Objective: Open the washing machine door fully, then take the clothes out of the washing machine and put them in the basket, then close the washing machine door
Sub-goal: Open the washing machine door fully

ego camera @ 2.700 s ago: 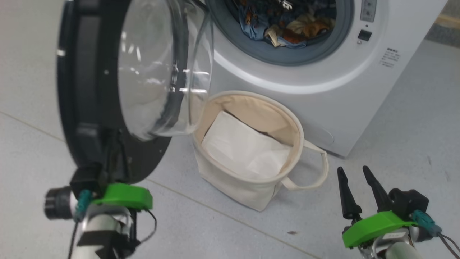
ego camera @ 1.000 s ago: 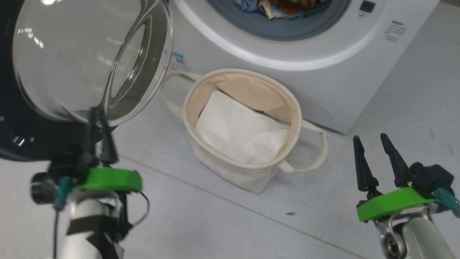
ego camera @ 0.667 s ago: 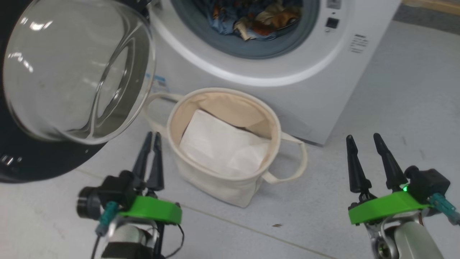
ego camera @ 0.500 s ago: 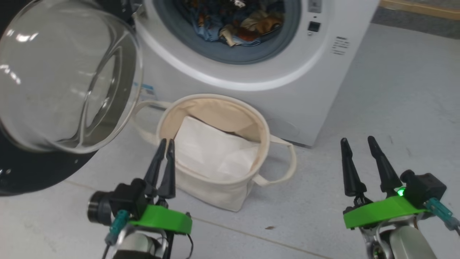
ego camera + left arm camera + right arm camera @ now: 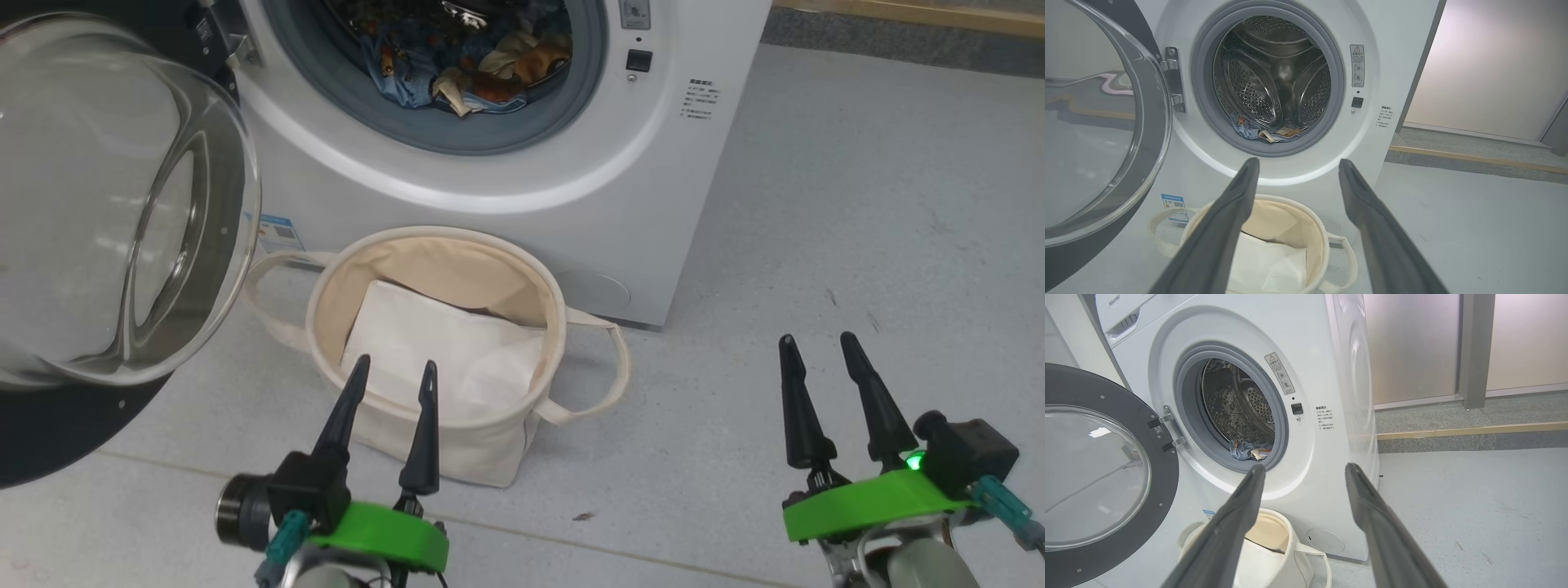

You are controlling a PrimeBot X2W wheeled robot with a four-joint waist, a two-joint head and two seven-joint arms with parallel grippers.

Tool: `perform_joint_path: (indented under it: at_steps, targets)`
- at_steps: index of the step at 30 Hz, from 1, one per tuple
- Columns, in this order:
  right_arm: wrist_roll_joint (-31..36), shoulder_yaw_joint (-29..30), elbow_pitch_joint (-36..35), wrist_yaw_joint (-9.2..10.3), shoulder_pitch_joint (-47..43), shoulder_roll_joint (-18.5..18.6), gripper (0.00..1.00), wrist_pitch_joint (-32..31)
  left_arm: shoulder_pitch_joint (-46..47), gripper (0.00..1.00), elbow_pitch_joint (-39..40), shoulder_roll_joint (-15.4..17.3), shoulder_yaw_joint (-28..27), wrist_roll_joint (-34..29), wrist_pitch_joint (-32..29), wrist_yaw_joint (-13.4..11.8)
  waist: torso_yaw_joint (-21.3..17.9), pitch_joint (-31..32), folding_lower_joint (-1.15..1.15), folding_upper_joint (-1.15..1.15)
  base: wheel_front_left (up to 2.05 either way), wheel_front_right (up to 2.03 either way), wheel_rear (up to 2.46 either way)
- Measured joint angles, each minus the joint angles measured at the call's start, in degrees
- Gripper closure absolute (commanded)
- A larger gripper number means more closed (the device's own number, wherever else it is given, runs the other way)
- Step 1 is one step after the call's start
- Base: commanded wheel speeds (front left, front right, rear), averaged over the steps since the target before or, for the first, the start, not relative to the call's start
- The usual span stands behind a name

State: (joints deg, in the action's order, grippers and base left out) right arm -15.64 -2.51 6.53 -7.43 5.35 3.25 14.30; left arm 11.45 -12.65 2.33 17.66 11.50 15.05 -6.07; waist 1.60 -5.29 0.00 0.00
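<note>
Both left gripper (image 5: 395,363) and right gripper (image 5: 816,337) gape empty; door (image 5: 106,212) cropped; clothes (image 5: 457,69) half-hidden.

Glossy glass door (image 5: 114,229), shiny metal drum (image 5: 1278,73), matt canvas basket (image 5: 478,449).

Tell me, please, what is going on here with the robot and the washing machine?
The robot is emptying the washing machine. The washing machine door stands wide open, and the clothes lie in the drum, not yet taken out. The left claw and right claw are both open and empty. The basket sits before the machine with a white sheet inside.
</note>
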Motion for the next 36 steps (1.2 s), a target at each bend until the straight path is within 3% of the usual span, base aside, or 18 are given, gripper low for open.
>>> perform_joint_path:
  at_steps: [6, 12, 16, 36]
  targets:
    - [-0.01, 0.12, 1.22, -0.01, 0.0, -0.2, 0.0, 0.0, -2.2, 0.0, -1.81, 0.0, -0.31, 1.05, -0.08, 1.63, -0.6, 0.42, 0.0, 0.0, 0.0, 0.0, 0.0]
    - [-0.01, 0.27, 2.1, 0.0, 0.0, -0.21, 0.0, 0.0, -3.32, 0.0, -2.79, 0.05, -0.77, 1.23, -0.33, 1.55, -0.77, 0.99, 0.0, 0.0, 0.0, 0.0, 0.0]
    - [0.04, 0.26, 2.55, -0.01, 0.0, -0.22, 0.0, 0.0, -3.33, 0.0, -3.44, 0.07, -1.35, -0.83, -0.32, -0.03, -0.78, 1.19, 0.0, 0.0, 0.0, 0.0, 0.0]
    - [0.08, 0.3, 3.08, -0.01, 0.0, -0.24, 0.0, 0.0, -3.42, 0.0, -2.42, 0.07, -1.67, -2.34, -0.32, -2.23, -1.15, 1.83, 0.0, 0.0, 0.0, 0.0, 0.0]
